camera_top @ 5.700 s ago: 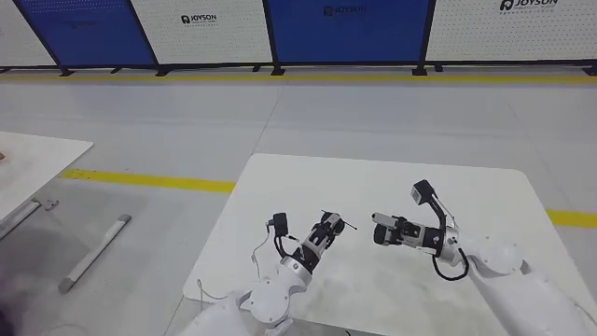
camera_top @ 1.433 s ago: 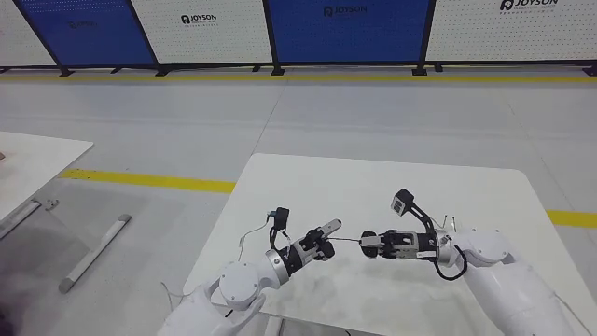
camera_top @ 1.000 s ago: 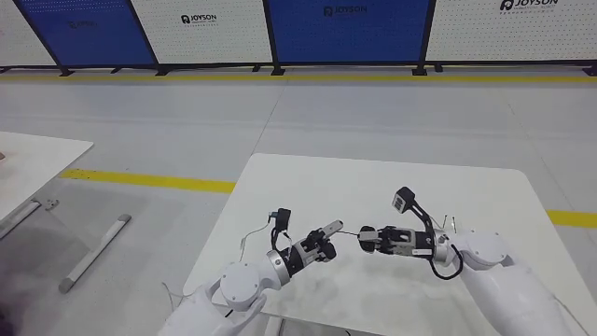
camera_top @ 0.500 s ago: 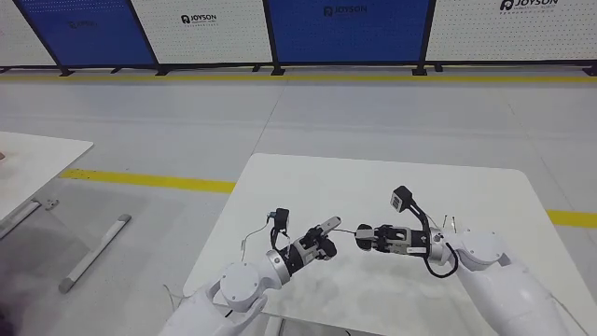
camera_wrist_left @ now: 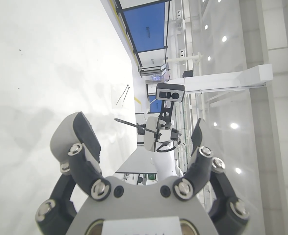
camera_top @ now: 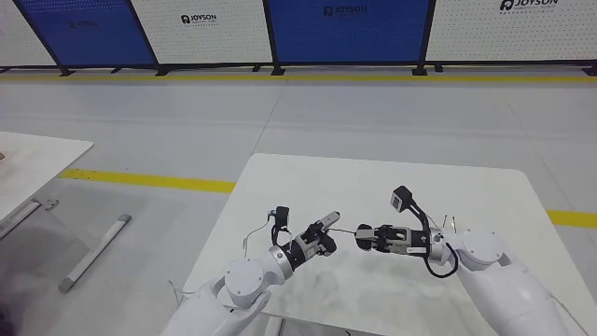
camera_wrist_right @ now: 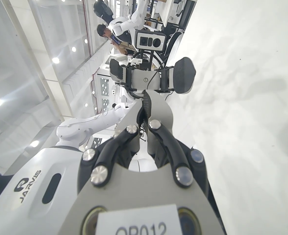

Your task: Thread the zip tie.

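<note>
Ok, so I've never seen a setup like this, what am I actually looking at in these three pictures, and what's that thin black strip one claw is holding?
It is a two-armed robot working at a white table. The wide picture comes from a camera above the arms, looking down. The other two come from cameras on the wrists, so each shows its own claw up close and the other arm farther off. The right gripper is shut on a thin black zip tie, held out toward the left gripper, whose fingers are spread open and hold nothing. On the table near the right arm lie two more zip ties.
</note>
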Robot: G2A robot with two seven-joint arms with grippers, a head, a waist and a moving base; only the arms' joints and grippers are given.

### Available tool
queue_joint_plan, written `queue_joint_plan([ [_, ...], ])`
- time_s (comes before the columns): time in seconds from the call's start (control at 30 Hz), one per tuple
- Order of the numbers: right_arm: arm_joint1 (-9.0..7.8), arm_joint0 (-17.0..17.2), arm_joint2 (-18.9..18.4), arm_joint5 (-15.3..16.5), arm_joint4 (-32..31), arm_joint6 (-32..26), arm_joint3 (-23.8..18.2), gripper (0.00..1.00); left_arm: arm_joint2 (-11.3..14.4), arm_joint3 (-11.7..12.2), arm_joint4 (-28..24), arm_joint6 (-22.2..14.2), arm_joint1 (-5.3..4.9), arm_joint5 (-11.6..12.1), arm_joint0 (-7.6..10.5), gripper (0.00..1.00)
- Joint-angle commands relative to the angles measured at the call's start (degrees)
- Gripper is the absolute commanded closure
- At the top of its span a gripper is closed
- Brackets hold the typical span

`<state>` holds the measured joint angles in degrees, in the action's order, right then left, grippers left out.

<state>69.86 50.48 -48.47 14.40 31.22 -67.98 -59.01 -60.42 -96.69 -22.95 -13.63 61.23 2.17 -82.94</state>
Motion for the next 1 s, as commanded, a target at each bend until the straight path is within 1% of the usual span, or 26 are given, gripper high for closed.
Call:
queue_joint_plan([
  [0.0, 0.0, 0.0, 0.0, 0.0, 0.0, 0.0, 0.0, 1.0, 0.0, 0.4, -0.4, -0.3, 0.1, 1.1, -0.05, 0.0],
  [0.03, 0.0, 0.0, 0.0, 0.0, 0.0, 0.0, 0.0, 1.0, -0.1, 0.5, -0.7, -0.5, 0.13, 1.3, -0.02, 0.0],
  [0.07, 0.0, 0.0, 0.0, 0.0, 0.0, 0.0, 0.0, 1.0, -0.2, 0.5, -1.0, -0.8, 0.15, 1.5, -0.01, 0.21],
  [0.1, 0.0, 0.0, 0.0, 0.0, 0.0, 0.0, 0.0, 1.0, -0.4, 0.6, -1.3, -1.0, 0.17, 1.7, -0.01, 0.51],
  [0.17, 0.0, 0.0, 0.0, 0.0, 0.0, 0.0, 0.0, 1.0, -0.6, 0.6, -1.4, -1.4, 0.18, 1.9, -0.04, 0.66],
  [0.23, 0.0, 0.0, 0.0, 0.0, 0.0, 0.0, 0.0, 1.0, -0.8, 0.7, -1.5, -1.7, 0.2, 2.0, -0.09, 0.79],
  [0.27, 0.0, 0.0, 0.0, 0.0, 0.0, 0.0, 0.0, 1.0, -0.9, 0.7, -1.3, -1.8, 0.21, 2.2, -0.09, 0.84],
  [0.33, 0.0, 0.0, 0.0, 0.0, 0.0, 0.0, 0.0, 1.0, -0.8, 0.8, -0.8, -1.9, 0.25, 2.9, -0.21, 0.99],
  [0.9, 0.0, 0.0, 0.0, 0.0, 0.0, 0.0, 0.0, 1.0, -1.1, 1.4, 0.5, -3.7, 0.55, 5.9, -0.65, 1.0],
  [0.93, 0.0, 0.0, 0.0, 0.0, 0.0, 0.0, 0.0, 1.0, -1.1, 1.4, 0.5, -4.0, 0.55, 6.0, -0.69, 0.77],
  [0.97, 0.0, 0.0, 0.0, 0.0, 0.0, 0.0, 0.0, 1.0, -1.2, 1.4, 0.5, -4.2, 0.55, 6.2, -0.74, 0.64],
])
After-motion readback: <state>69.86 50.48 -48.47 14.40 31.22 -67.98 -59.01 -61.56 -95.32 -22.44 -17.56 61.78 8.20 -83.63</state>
